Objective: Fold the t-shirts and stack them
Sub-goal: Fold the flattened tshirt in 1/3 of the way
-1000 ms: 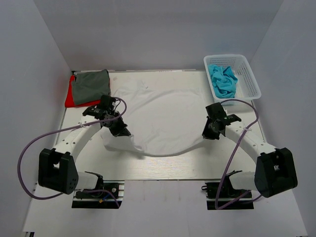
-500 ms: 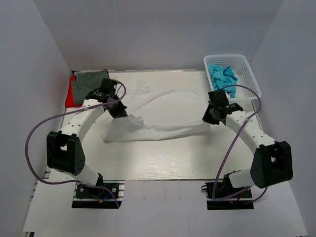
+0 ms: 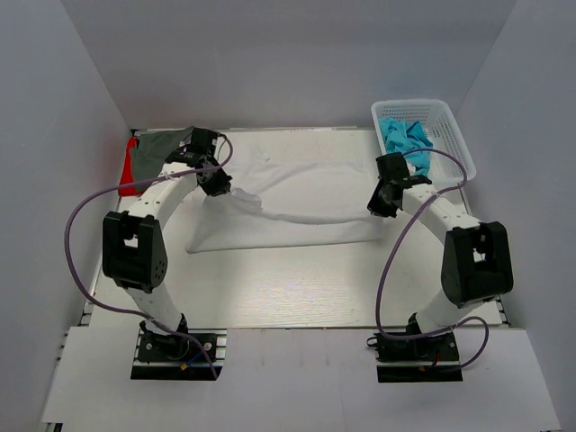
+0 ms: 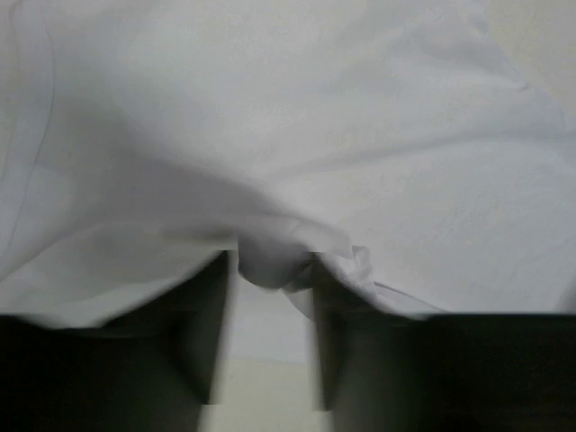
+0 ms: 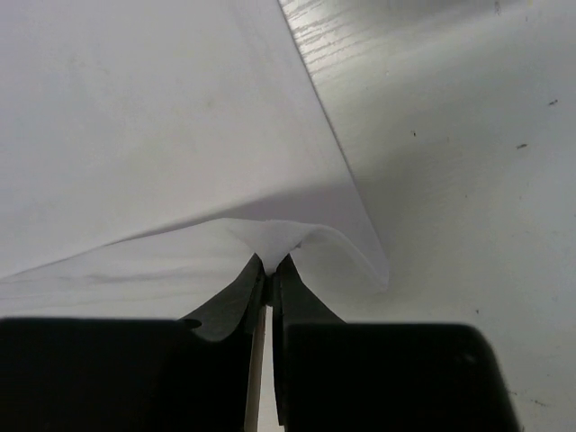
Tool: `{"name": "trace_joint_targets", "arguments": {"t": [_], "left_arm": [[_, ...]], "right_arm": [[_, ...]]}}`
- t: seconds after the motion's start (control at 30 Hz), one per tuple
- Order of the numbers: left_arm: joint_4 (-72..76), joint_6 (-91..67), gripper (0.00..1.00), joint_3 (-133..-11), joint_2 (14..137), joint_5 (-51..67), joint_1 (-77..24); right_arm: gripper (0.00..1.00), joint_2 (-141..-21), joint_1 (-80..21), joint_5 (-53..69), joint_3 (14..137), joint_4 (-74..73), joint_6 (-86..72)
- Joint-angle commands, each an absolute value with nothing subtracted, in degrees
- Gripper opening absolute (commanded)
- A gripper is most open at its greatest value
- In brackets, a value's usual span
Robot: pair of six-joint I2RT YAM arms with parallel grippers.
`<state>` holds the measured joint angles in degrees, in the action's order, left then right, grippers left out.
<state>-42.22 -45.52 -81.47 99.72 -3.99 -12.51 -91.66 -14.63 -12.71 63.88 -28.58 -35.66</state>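
Note:
A white t-shirt lies across the table's middle, its near half folded back over its far half. My left gripper is at the shirt's left side. In the left wrist view its jaws stand open, with a bunched bit of the white cloth loose between the fingertips. My right gripper is at the shirt's right edge. In the right wrist view it is shut on a pinch of the white hem. A dark grey t-shirt lies folded on a red one at the far left.
A white mesh basket at the far right corner holds crumpled turquoise-blue t-shirts. Bare white tabletop runs between the shirt and the arm bases. Grey walls close in the left, right and far sides.
Both grippers carried the shirt's near edge away from the bases, folding it over the far half. The left jaws have opened; the right jaws still pinch the hem.

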Motion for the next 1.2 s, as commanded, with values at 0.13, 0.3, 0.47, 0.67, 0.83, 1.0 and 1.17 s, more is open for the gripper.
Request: {"name": "trace_joint_targets", "arguments": {"t": [0.13,0.3,0.47,0.67,0.83,1.0,1.17], "left_arm": [[-38.22,-39.73,1.00,-92.18,106.69,-10.80,-12.22],[-45.09,-39.20,1.00,-97.92,109.08,-10.81,-12.22],[-40.61,-39.20,1.00,-83.26,101.70,-6.42,-12.22],[-34.72,-41.74,1.00,-67.34,94.31,-3.79,-12.74],[-35.33,-42.80,1.00,-60.66,94.31,-4.30,-12.22],[-34.81,-43.33,1.00,-58.28,93.78,-4.31,-12.22],[-34.80,-43.33,1.00,-59.75,93.78,-5.53,-12.22]], "right_arm": [[0.59,-94.66,-14.15,-9.59,70.49,-24.53,-35.25],[0.90,-90.97,-15.02,-4.40,66.46,-20.31,-34.02],[0.90,-84.99,-16.43,-4.22,59.43,-17.49,-32.26],[0.90,-89.38,-18.28,-4.92,58.53,-16.09,-30.68],[0.90,-96.41,-18.90,-4.39,59.32,-13.63,-30.94],[0.90,-100.45,-18.90,-4.13,61.26,-10.05,-31.99],[0.90,-105.46,-18.72,-6.06,66.42,-5.99,-33.49]]}}
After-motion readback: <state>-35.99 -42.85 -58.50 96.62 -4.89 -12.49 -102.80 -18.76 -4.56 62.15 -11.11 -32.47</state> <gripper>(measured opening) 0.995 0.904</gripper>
